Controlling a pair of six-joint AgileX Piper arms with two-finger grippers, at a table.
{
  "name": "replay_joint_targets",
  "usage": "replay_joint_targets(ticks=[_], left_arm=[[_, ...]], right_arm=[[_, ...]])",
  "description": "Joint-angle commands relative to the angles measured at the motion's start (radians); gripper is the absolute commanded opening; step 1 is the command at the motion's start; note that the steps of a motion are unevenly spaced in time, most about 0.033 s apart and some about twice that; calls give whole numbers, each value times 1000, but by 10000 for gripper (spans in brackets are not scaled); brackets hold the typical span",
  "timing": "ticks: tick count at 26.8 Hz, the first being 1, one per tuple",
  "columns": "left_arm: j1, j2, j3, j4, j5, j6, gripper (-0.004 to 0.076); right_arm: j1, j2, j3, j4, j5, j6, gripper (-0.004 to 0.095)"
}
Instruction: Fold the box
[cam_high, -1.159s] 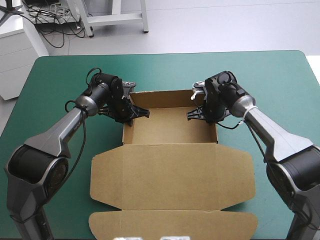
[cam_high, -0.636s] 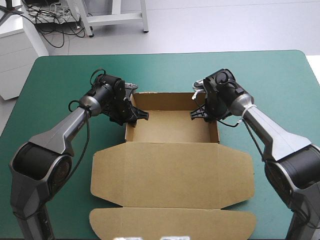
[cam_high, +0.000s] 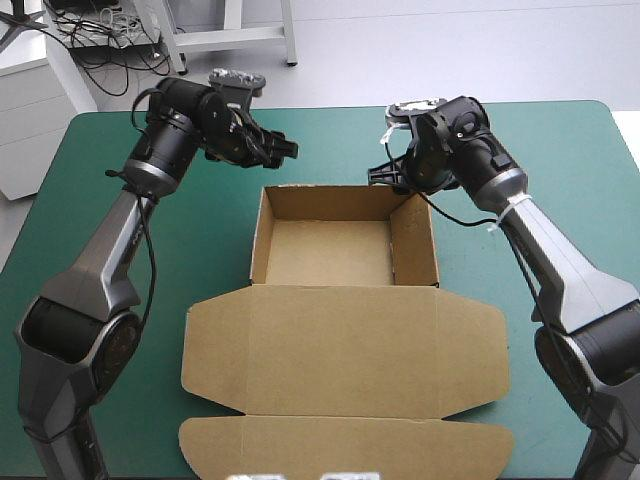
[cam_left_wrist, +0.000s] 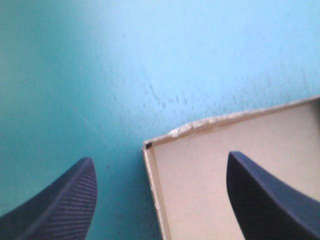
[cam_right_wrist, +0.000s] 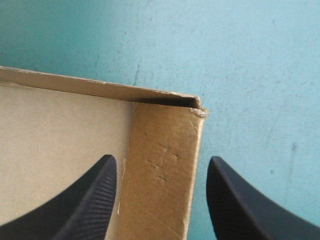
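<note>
Counting first: one brown box (cam_high: 345, 330), two arms, two grippers, four black fingers.

The box lies in the middle of the table as an open tray with its lid flat. The tray takes the far part, four walls raised around a bare floor. The lid panel spreads flat from the tray's near wall toward the table's near edge. It has one rounded ear at each side and one long flap at its near end.

The left gripper (cam_high: 278, 150) hangs just beyond the tray's far left corner, and the right gripper (cam_high: 385, 175) just beyond the far right corner. In the left wrist view the left gripper (cam_left_wrist: 160, 157) has its fingers (cam_left_wrist: 65, 205) spread wide. The box (cam_left_wrist: 195, 170) shows one corner in the gap between them, unclamped. The right gripper (cam_right_wrist: 162, 158) likewise has its fingers (cam_right_wrist: 80, 205) standing apart. The box (cam_right_wrist: 60, 140) shows its corner and one side wall between them. Neither gripper touches the board.

The teal-green cover (cam_high: 540, 150) covers the whole table top and lies smooth around the box; it also shows in the left wrist view (cam_left_wrist: 100, 75) and the right wrist view (cam_right_wrist: 250, 60). Beyond the far edge lies a pale grey floor (cam_high: 420, 50) with a tangle of cables (cam_high: 100, 40). The legs of a white frame (cam_high: 230, 35) and a white cabinet (cam_high: 30, 110) stand there too.
</note>
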Motion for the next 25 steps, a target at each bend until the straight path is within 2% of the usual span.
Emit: replay_joint_targets(ticks=[1, 3, 6, 7, 8, 11, 17, 25], left_arm=[[-3, -94, -109, 11, 43, 0, 492], [-3, -153, -120, 36, 43, 11, 454], [-3, -242, -120, 90, 43, 90, 330], [-3, -269, -120, 107, 43, 99, 275], [-3, -320, -120, 127, 43, 101, 144], [-3, -413, -103, 119, 43, 104, -6], [-3, -605, 50, 34, 43, 155, -10], [-3, -889, 449, 78, 41, 153, -10]], right_arm=[[-5, -97, -37, -32, 19, 0, 508], [-5, -127, -24, -47, 19, 0, 508], [-5, -148, 10, -40, 19, 0, 508], [-5, -149, 21, -31, 19, 0, 508], [-5, -149, 49, -20, 19, 4, 508], [-5, -149, 116, -26, 17, 4, 508], [-5, -110, 187, -26, 17, 13, 508], [-5, -24, 188, -22, 17, 14, 508]])
